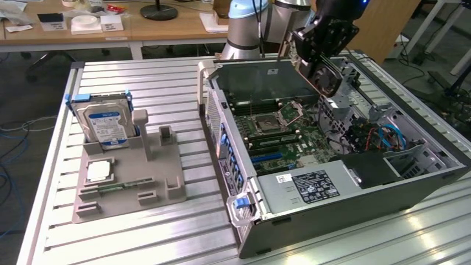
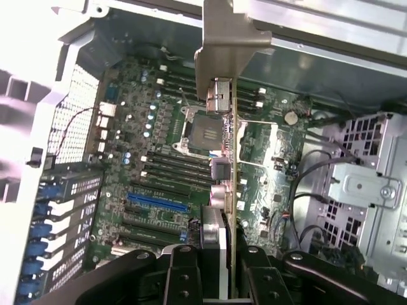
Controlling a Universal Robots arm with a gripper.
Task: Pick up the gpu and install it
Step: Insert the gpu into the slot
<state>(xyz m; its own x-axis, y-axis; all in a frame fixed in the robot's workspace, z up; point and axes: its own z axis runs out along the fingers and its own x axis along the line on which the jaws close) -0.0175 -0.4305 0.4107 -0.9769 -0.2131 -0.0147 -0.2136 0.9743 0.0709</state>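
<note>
one gripper [image 2: 221, 257] partly closed, clamped on the gpu [image 2: 220, 170], which stands edge-on between its fingers above the motherboard [image 2: 149, 159] inside the open computer case [image 1: 353, 215], metal bracket [image 2: 222, 47] at the end farthest from the gripper

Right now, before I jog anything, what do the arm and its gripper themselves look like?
The robot arm is built of silver-grey tube sections with pale blue caps on the joints. The gripper at its end is bulky and matte black. In the wrist view its fingers are black angular links with round bolt heads at the pivots.
</note>
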